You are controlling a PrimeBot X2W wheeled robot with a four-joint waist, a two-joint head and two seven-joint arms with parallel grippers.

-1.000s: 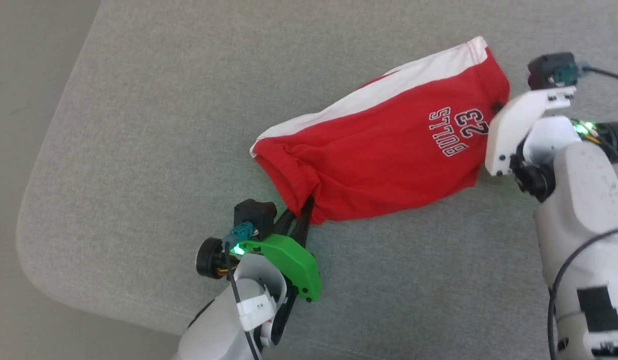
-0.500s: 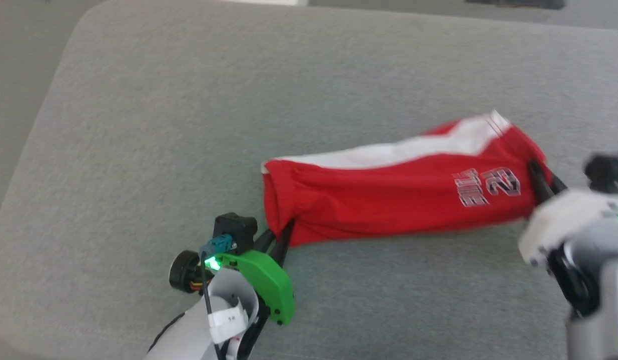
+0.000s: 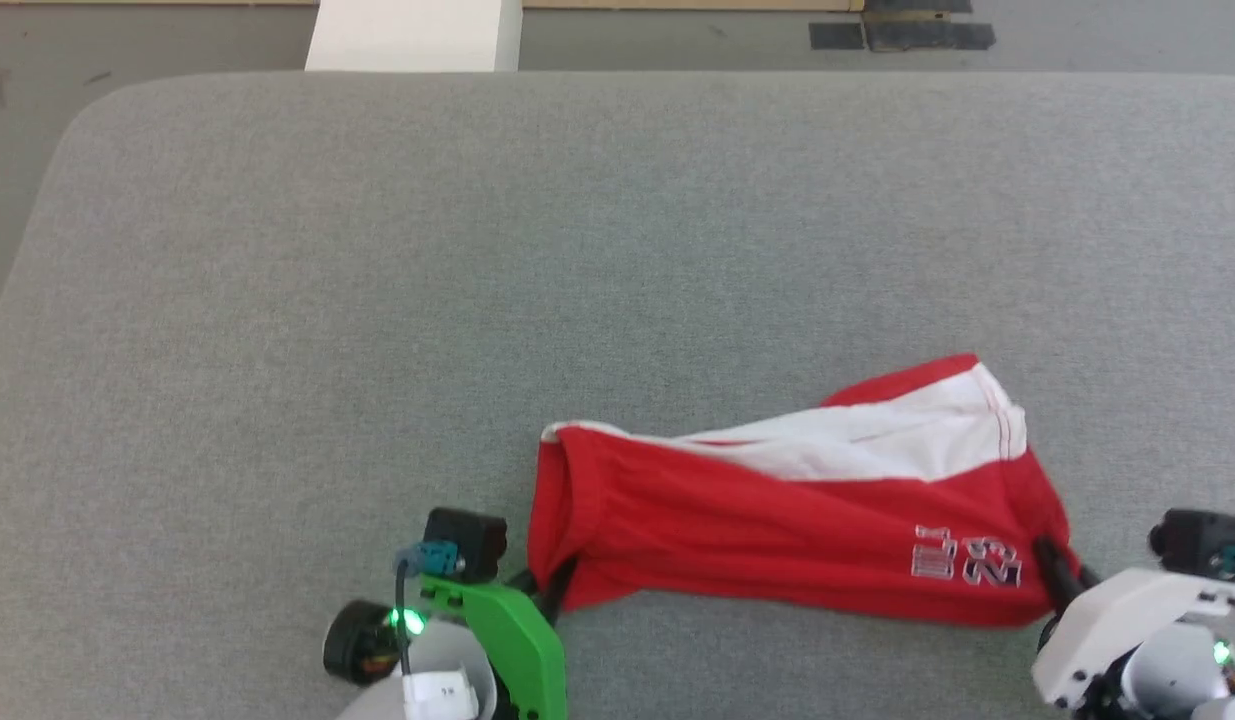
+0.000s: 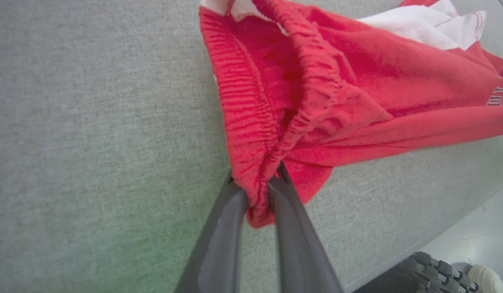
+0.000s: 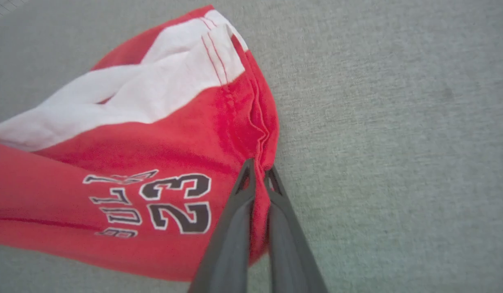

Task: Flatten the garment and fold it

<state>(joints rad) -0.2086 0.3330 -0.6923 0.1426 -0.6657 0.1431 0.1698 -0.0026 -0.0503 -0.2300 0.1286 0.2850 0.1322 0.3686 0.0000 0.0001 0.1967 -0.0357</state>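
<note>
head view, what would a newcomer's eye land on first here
The bright red garment with its white stripe stands out first, strung over the near part of the grey table. Next come the two grippers pinching its ends. The left gripper is shut on the gathered waistband at the left end, and the right gripper is shut on the hem beside the number print.

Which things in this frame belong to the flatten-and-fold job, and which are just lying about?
In the job:
garment
left end effector, shut on its waistband
right end effector, shut on its hem
grey padded surface under it

Lying about:
white block and dark tape patches, beyond the surface's far edge
</note>
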